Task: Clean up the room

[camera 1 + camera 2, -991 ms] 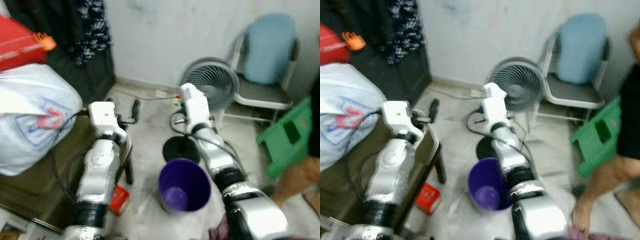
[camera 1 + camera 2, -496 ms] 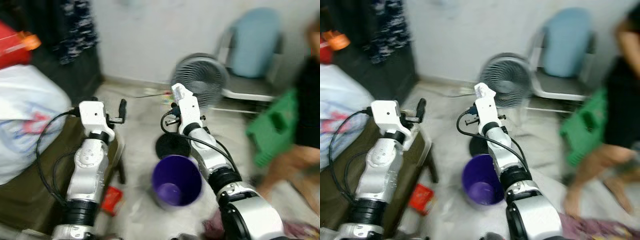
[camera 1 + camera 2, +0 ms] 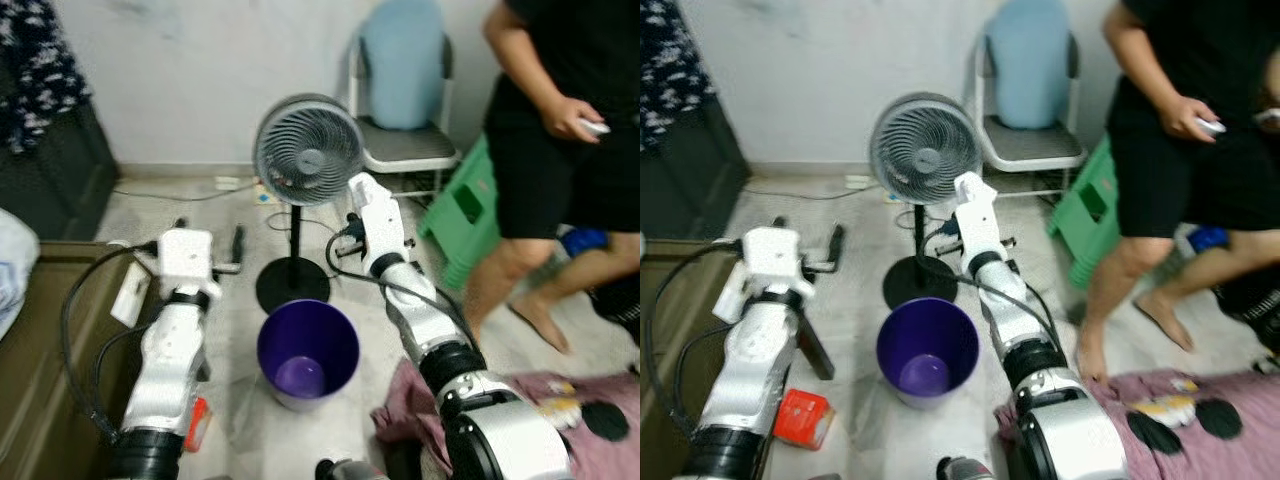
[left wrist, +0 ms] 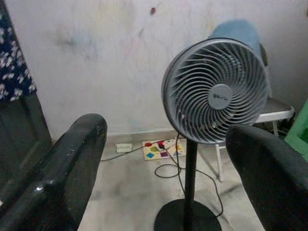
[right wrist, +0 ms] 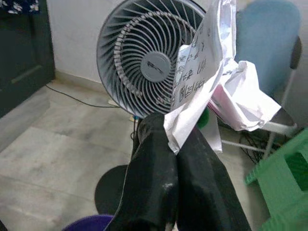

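A: What sat nearest the robot in the head views?

B: The purple bin stood on the floor at lower centre, open-mouthed, between the two silver arms. A pink cloth lay on the floor at the lower right, and a small red box at the lower left, beside the dark worktop.

A: And the grippers?

B: The right gripper had its jaws pressed together on a crumpled paper, pinching it at its lower edge. In the head views that arm reached up the middle of the frame, above and just behind the bin. The left gripper was raised at centre left with its jaws wide apart and nothing between them.

A: How would the paper handle?

B: It looked light and limp. A pinch on a folded edge seemed enough, but thin sheets might tear or slip, and they might flutter rather than drop straight. Releasing it directly over the bin's mouth would likely be safest.

A: What lay farther back?

B: The grey pedestal fan stood behind the bin at upper centre, with a power strip and cables on the floor by the wall. A chair with a blue back stood further off, a green stool beside it, and a person in black stood at the upper right.
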{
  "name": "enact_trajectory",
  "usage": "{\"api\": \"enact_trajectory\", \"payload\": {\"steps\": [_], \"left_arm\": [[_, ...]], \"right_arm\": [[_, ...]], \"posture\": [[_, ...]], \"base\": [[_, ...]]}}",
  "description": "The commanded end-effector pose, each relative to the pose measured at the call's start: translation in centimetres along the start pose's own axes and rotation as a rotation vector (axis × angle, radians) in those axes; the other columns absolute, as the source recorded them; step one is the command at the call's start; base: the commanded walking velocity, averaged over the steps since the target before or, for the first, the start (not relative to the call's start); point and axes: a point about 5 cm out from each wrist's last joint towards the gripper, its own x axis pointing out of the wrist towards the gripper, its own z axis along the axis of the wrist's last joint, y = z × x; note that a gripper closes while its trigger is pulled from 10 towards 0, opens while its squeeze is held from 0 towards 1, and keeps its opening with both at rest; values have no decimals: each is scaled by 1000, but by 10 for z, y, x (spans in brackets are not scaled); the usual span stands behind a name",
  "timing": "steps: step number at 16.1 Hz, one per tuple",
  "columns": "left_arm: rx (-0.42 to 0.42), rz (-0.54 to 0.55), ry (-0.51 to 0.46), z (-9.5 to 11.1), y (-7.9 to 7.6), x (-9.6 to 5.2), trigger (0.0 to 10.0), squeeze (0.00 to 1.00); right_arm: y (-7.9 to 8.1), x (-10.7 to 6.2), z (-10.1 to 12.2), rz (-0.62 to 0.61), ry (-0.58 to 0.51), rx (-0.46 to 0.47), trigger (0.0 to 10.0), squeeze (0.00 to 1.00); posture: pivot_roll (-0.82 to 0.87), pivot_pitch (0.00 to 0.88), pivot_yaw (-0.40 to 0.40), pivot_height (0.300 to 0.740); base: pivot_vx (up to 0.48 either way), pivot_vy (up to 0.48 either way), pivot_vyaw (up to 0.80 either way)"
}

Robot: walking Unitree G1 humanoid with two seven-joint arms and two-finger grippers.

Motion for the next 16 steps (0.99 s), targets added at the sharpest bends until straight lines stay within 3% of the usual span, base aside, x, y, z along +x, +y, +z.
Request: {"api": "enact_trajectory", "payload": {"steps": [1,4,9,13,16], "left_arm": [[-20,-12,-25,7,-1,-1,10000,0],[-19,-39,-23,6,-7,-4,10000,0],[-40,-70,-18,7,-12,-5,10000,0],[-32,-69,-9,7,-13,-5,10000,0],[-14,-40,-8,8,-10,-4,10000,0]], "right_arm": [[-1,-1,2,-9,-12,2,10000,0],[0,-4,0,-7,-12,17,10000,0],[-1,-7,-1,-17,-13,31,10000,0],[0,-8,0,-14,-11,34,10000,0],[0,-8,1,-12,-13,34,10000,0]], "posture": [[47,14,-52,740],[42,33,-43,740],[37,50,-33,740],[43,54,-36,740],[47,58,-37,740]], "base": [[0,0,-800],[0,0,-267],[321,0,0],[338,0,0],[0,0,0]]}}
